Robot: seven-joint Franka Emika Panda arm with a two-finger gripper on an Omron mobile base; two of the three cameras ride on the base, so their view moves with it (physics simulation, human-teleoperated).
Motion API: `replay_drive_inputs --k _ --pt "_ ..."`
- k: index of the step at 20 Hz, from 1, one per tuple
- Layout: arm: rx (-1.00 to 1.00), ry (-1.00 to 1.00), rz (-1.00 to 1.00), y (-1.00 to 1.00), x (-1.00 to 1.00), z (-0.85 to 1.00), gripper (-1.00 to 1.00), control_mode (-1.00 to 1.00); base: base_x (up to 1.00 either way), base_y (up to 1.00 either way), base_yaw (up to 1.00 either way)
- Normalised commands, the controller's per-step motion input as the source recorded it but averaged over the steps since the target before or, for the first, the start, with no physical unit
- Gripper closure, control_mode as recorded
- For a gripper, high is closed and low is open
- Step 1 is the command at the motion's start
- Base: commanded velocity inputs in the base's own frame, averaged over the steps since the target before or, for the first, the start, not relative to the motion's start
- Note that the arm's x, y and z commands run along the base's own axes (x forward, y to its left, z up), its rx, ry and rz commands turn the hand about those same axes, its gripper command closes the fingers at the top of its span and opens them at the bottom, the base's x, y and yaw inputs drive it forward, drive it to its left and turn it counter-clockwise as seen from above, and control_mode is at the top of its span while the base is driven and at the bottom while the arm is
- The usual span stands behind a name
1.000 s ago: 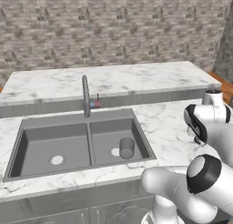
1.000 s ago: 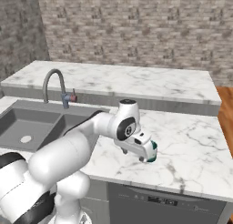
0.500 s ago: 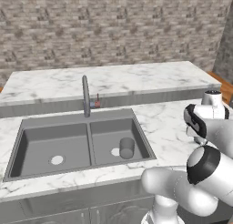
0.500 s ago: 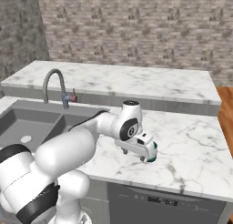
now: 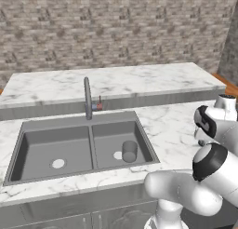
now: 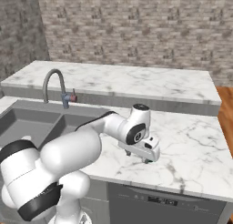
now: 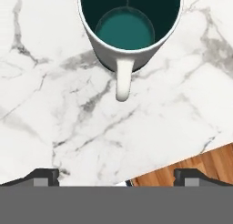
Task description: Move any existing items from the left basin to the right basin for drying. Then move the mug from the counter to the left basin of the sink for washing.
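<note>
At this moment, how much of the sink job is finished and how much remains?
First part looks done: the grey cup sits in the right basin, and the left basin holds nothing but its drain. In hand: the pincer hangs open above the mug, which stands upright on the counter, not gripped. Left: grasp the mug and put it in the left basin.

Glossy white arm point(image 6: 68, 150), seemingly black joints.
</note>
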Motion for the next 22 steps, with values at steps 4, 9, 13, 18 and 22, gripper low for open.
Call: replay_drive_inputs --k 4,9,13,18,22 --pt "0.03 -0.04 0.03 -0.04 0.02 -0.03 -1.00 -1.00 0.00 0.00 0.00" --pt "0.01 -0.07 0.01 0.00 0.07 -0.10 -1.00 -1.00 0.00 0.00 0.00" --pt "0.00 -0.09 0.01 0.00 0.09 -0.12 -1.00 -1.00 0.00 0.00 0.00" --pt "0.00 -0.07 0.00 0.00 0.04 -0.08 -1.00 -1.00 0.00 0.00 0.00" --pt "0.00 -0.05 0.00 -0.01 0.12 -0.03 -1.00 -1.00 0.00 0.00 0.00"
